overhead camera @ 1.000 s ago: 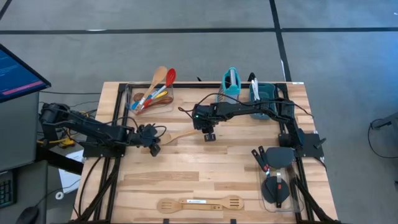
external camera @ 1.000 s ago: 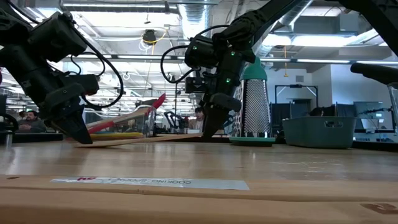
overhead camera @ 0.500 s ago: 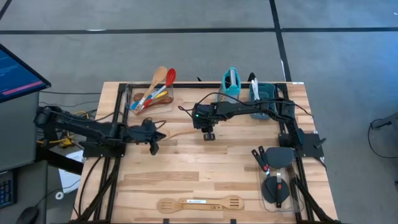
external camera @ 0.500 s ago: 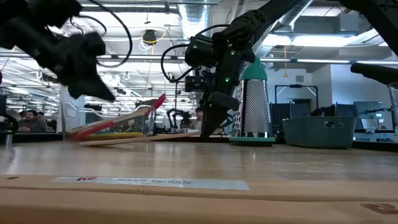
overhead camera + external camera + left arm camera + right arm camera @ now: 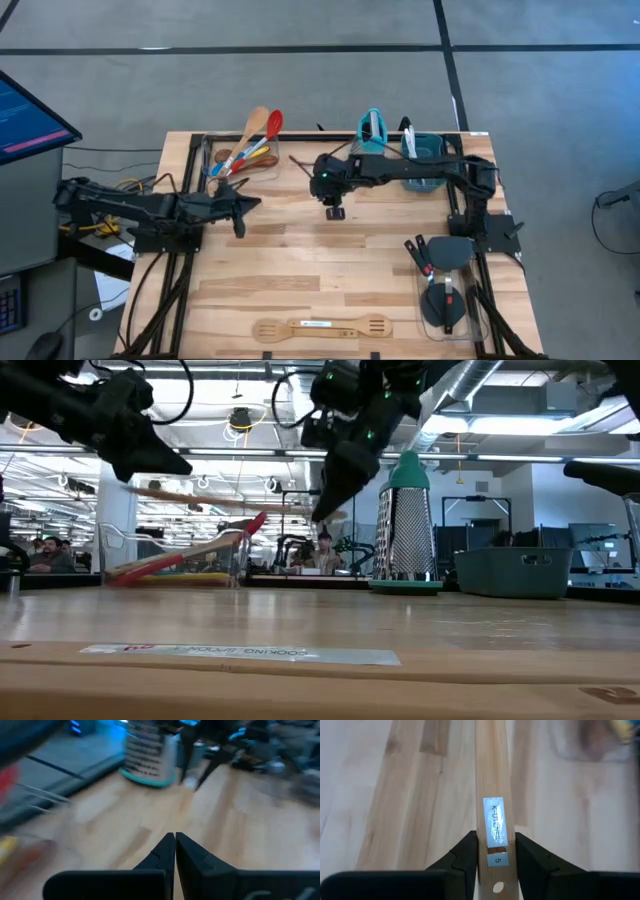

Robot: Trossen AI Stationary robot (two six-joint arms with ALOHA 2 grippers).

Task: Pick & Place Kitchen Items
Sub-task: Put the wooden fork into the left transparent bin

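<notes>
Presently my right claw (image 5: 492,857) grips a wooden spoon (image 5: 492,795) by its handle, lifted above the tabletop (image 5: 330,270); left claw (image 5: 175,851) clenched empty; I should carry it level.

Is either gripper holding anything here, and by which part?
The right gripper holds a wooden utensil by its labelled handle end, lifted off the table. The left gripper is shut and holds nothing.
</notes>
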